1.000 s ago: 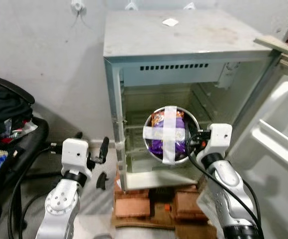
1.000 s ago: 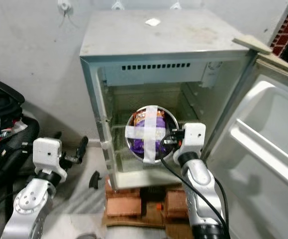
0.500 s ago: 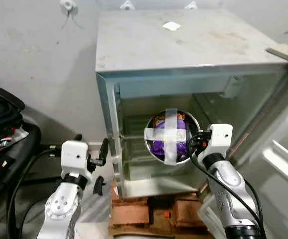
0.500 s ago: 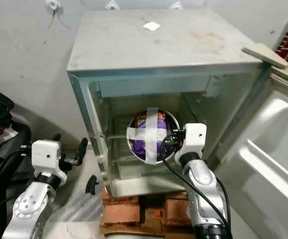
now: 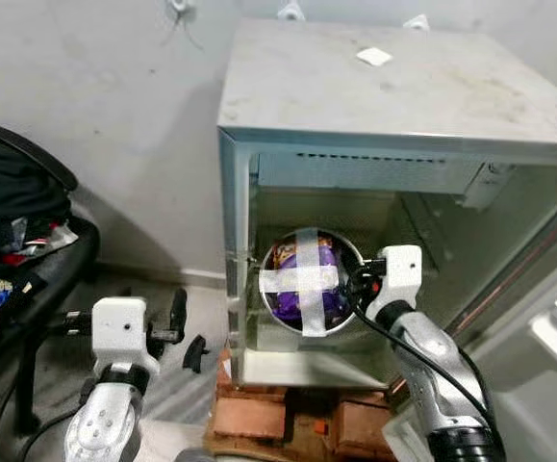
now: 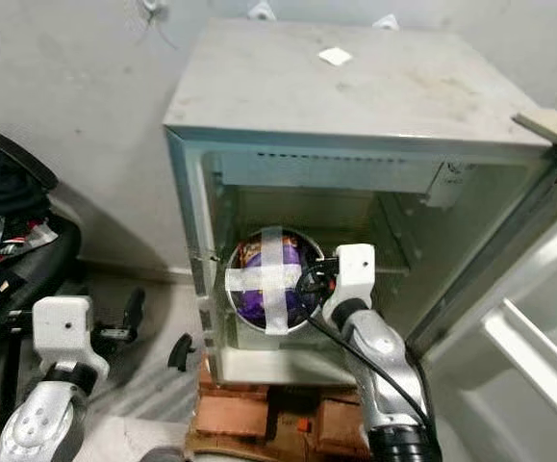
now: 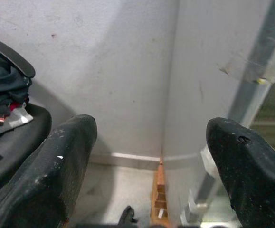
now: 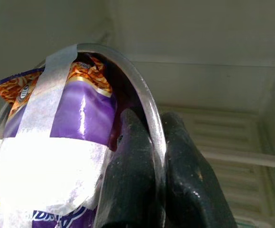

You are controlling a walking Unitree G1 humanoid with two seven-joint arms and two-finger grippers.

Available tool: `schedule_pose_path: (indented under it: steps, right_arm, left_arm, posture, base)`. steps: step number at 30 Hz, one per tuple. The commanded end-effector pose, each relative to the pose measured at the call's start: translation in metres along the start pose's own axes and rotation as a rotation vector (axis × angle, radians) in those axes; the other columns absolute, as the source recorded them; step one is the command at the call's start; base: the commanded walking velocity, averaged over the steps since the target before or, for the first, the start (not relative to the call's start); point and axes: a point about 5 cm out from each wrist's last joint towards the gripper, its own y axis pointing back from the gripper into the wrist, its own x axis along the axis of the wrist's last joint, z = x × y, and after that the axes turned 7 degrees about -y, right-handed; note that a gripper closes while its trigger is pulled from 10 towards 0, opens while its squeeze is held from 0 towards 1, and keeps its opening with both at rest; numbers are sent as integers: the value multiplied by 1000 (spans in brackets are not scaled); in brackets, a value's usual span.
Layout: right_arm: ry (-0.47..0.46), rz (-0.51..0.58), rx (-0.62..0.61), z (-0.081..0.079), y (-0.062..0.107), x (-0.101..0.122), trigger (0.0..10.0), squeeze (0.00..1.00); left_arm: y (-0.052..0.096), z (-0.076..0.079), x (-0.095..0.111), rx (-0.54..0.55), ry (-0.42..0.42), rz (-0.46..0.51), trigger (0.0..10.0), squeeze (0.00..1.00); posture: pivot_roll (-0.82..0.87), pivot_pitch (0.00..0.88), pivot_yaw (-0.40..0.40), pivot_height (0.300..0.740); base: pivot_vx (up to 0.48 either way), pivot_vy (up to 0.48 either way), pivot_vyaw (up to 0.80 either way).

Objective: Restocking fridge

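Steel bowl (image 5: 309, 294), round w/ a purple snack bag taped in by a white cross, is pinched at its rim by the right hand (image 8: 146, 156), fingers (image 8: 130, 166) either side of the thin metal. It hangs tilted inside the open fridge (image 5: 393, 106), mouth facing outward, just above the lower shelf. Left hand (image 7: 146, 156), spread wide & empty, idles low beside the fridge's outer wall; right arm is nearer.

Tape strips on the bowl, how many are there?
2. Both white tape strips cross over the metal bowl that the right gripper pinches by its rim inside the fridge: one upright, one sideways. More could hide behind.
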Motion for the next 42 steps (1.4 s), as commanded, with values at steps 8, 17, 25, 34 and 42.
schedule_pose_path:
  steps: [8, 17, 25, 34, 42]
  right_arm:
    - [-82, 29, -52, -5, -44, 21, 10000, 0]
    - [-223, 44, -170, -23, -81, 35, 10000, 0]
    - [-489, -16, -271, -58, -101, 34, 10000, 0]
    - [-716, -32, -341, -74, -106, 41, 10000, 0]
    - [-876, 3, -270, -91, -111, 56, 10000, 1000]
  left_arm:
    - [17, 2, 11, 9, 13, -28, 10000, 0]
    - [46, 6, 14, 21, 45, -100, 10000, 0]
    - [68, 9, 26, 80, 76, -141, 10000, 0]
    - [98, 18, 32, 116, 108, -223, 10000, 0]
    - [107, 22, 34, 139, 137, -258, 10000, 0]
  posture:
    - [181, 104, -73, 740]
    - [248, 204, -114, 740]
    - [334, 293, -172, 740]
    - [390, 368, -231, 740]
    - [394, 391, -259, 740]
  base:
    - [0, 0, 0]
    - [0, 0, 0]
    - [0, 0, 0]
    - [0, 0, 0]
    - [0, 0, 0]
